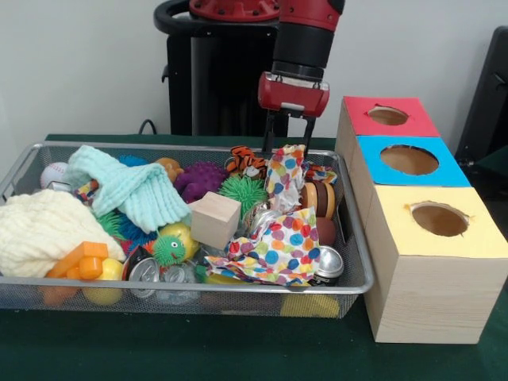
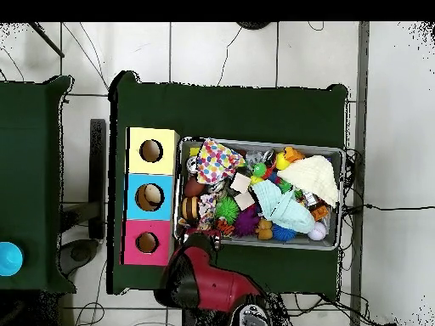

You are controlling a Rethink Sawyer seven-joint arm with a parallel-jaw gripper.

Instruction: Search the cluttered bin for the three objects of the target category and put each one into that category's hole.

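My gripper [image 1: 286, 149] hangs over the far right part of the wire bin [image 1: 359, 262]. Its fingers [image 1: 268, 143] are behind a raised corner of the polka-dot cloth [image 1: 278, 242], which stands up in front of them while the rest drapes forward over the clutter. The gripper is open behind that corner. In the overhead view the red arm [image 2: 204, 284] reaches the bin's edge near the red box, and the cloth [image 2: 218, 161] lies at the bin's left end. To the right of the bin stand a red box [image 1: 361, 107], a blue box [image 1: 373, 147] and a yellow box [image 1: 397, 230], each with a round hole on top.
The bin also holds a wooden cube [image 1: 214, 220], a mint knit cloth [image 1: 131, 190], a cream knit cloth [image 1: 40, 230], spiky balls [image 1: 242, 190], cans [image 1: 327, 263], orange blocks [image 1: 79, 260], a baseball [image 1: 54, 173] and a tiger toy [image 1: 244, 161].
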